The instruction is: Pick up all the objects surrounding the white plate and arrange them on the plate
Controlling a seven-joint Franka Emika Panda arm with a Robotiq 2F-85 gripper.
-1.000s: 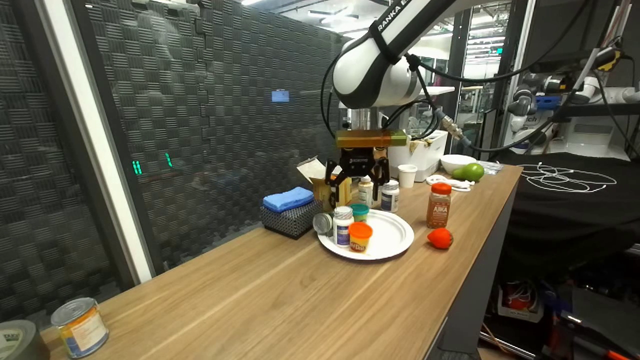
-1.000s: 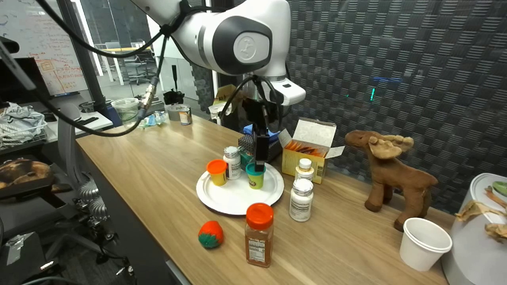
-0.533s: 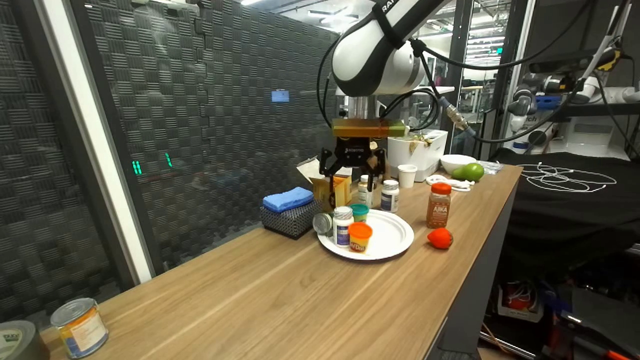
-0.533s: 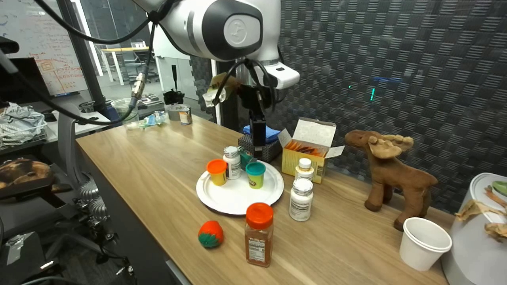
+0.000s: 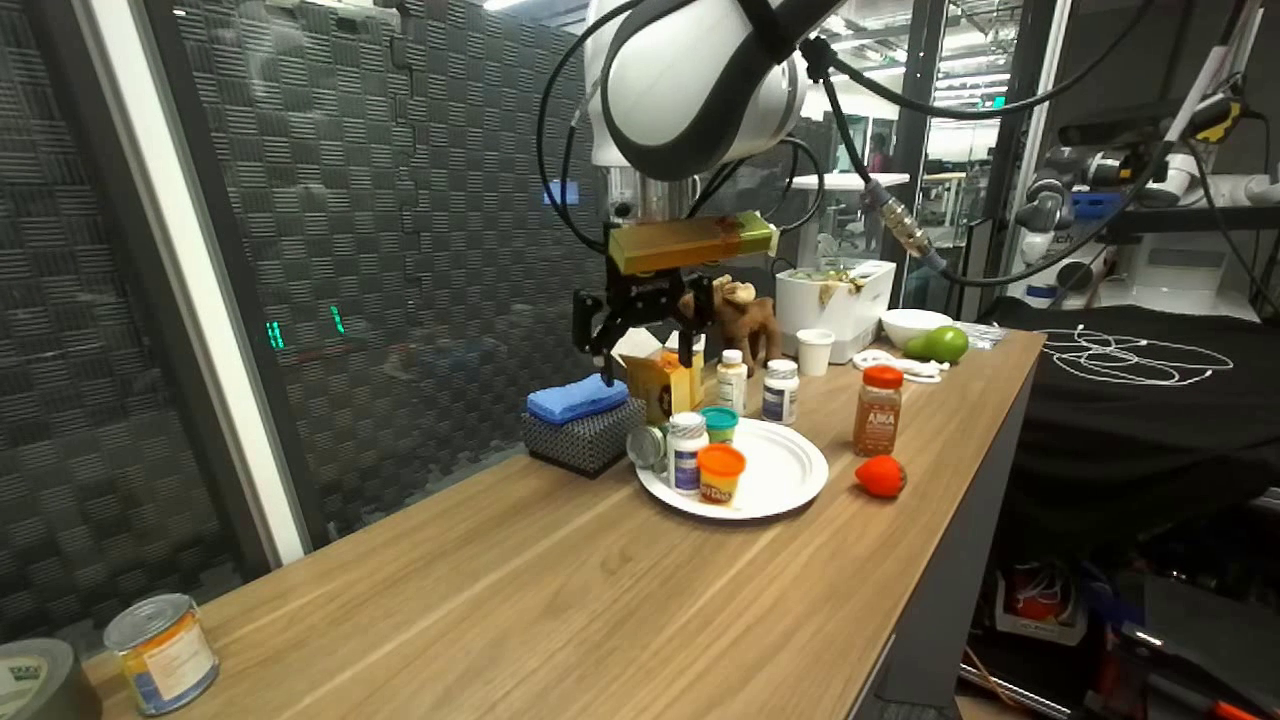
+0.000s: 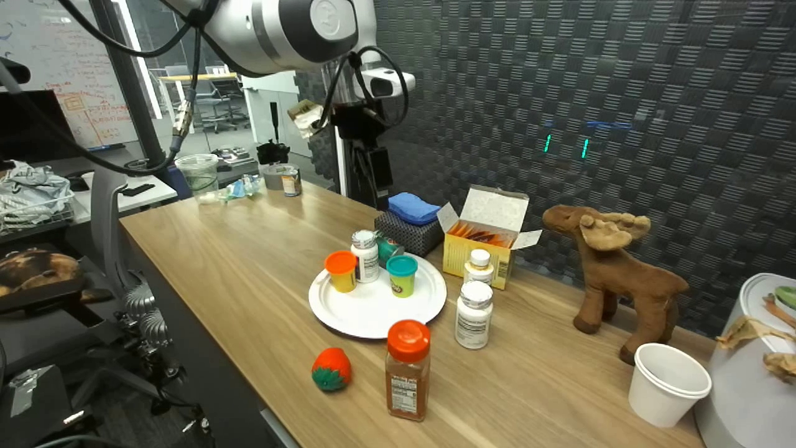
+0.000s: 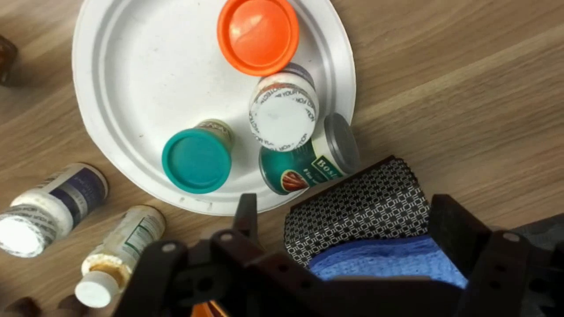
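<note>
The white plate (image 6: 329, 311) holds an orange tub (image 6: 341, 271), a white bottle (image 6: 365, 256) and a teal-lidded green tub (image 6: 402, 277), all upright. A greenish jar (image 7: 304, 165) lies on its side at the plate's rim, touching or very near that bottle. Off the plate stand a second white bottle (image 6: 473, 317), a white-capped bottle (image 6: 479, 267) and a reddish spice bottle (image 6: 407, 373) with an orange cap. A red-orange strawberry-like ball (image 6: 331, 369) lies beside the spice bottle. My gripper (image 5: 646, 365) is open and empty, above the blue cloth; the wrist view shows its fingers (image 7: 246, 211) wide apart.
A blue cloth (image 6: 413, 208) lies on a black patterned box (image 5: 584, 436) against the plate's edge. An open yellow box (image 6: 479, 249), a toy moose (image 6: 622, 280) and a paper cup (image 6: 668, 384) stand along the wall. A tin can (image 5: 160, 655) and tape roll (image 5: 45, 680) are at the far end.
My gripper has risen from beside the green tub and moved sideways off the plate to over the blue cloth, turning noticeably. It stays open. The objects on plate and table have not moved.
</note>
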